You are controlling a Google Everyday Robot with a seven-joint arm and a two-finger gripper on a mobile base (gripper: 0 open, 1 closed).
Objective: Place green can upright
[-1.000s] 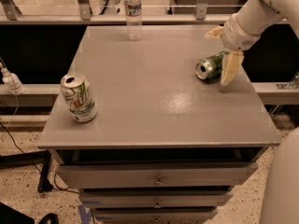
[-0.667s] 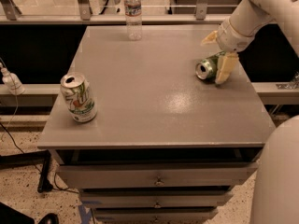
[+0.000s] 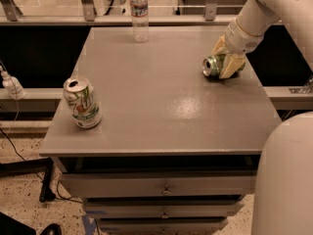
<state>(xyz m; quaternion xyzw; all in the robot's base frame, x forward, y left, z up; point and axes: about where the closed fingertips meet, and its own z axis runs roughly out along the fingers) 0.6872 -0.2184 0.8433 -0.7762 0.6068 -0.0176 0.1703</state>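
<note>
The green can (image 3: 213,65) lies on its side at the right of the grey table (image 3: 161,102), its silver top facing left toward me. My gripper (image 3: 226,60) is down over the can, with one pale finger (image 3: 230,65) in front of it and the other behind. The fingers sit around the can's body and are still closing on it. The white arm comes down from the upper right and the can's far end shows past the front finger.
A mostly white can (image 3: 82,103) with a green and red logo stands upright near the front left edge. A clear water bottle (image 3: 140,14) stands at the back edge. Drawers sit under the tabletop. The robot's white body (image 3: 286,180) fills the lower right.
The gripper has lowered and shifted left over the lying can, and its fingers now sit around the can's body. The can has stayed on its side but has turned and shifted slightly.
</note>
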